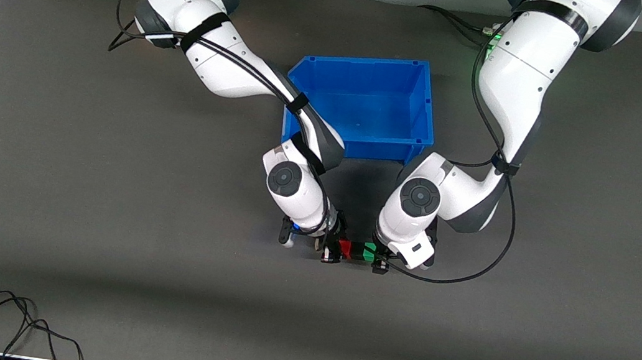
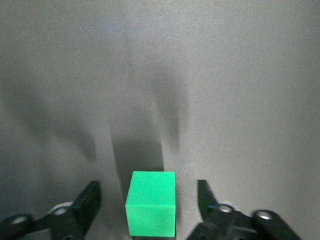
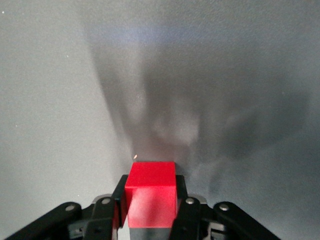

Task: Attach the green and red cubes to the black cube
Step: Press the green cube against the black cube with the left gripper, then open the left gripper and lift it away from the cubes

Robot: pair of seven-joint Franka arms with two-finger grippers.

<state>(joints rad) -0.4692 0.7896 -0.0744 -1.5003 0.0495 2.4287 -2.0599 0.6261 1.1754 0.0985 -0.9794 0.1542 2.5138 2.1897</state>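
Front view is showing the mat [image 1: 77, 171] carrying the bin [image 1: 373, 74], both arms meeting just nearer the camera than the bin. Between the two grippers a short row is sitting: red cube [image 1: 344, 248], black cube [image 1: 357, 250], green cube [image 1: 370, 250], apparently touching face to face.

Risk, as judged: the row is looking joined but the joints are unproven. Right gripper [image 1: 331, 249] is clamping the red cube, while the left gripper [image 1: 380, 259] is standing released around the green one. If the right arm is lifting or twisting now, a weak joint could be shearing and the green or black cube dropping off. If the left fingers are clipping the green cube while backing away, they could be dragging it out of line.

Left arm is coming from its base, bending at the elbow beside the bin and pointing its wrist down at the row's green end. Right arm is reaching past the bin's corner, wrist down at the red end.

Left wrist view: fingers [image 2: 87, 202] are standing apart from the green cube [image 2: 151, 202], gaps showing on both sides. Right wrist view: fingers [image 3: 119, 205] are pressing both flanks of the red cube [image 3: 150, 192]. Black cube is just showing below the red cube in the right wrist view.
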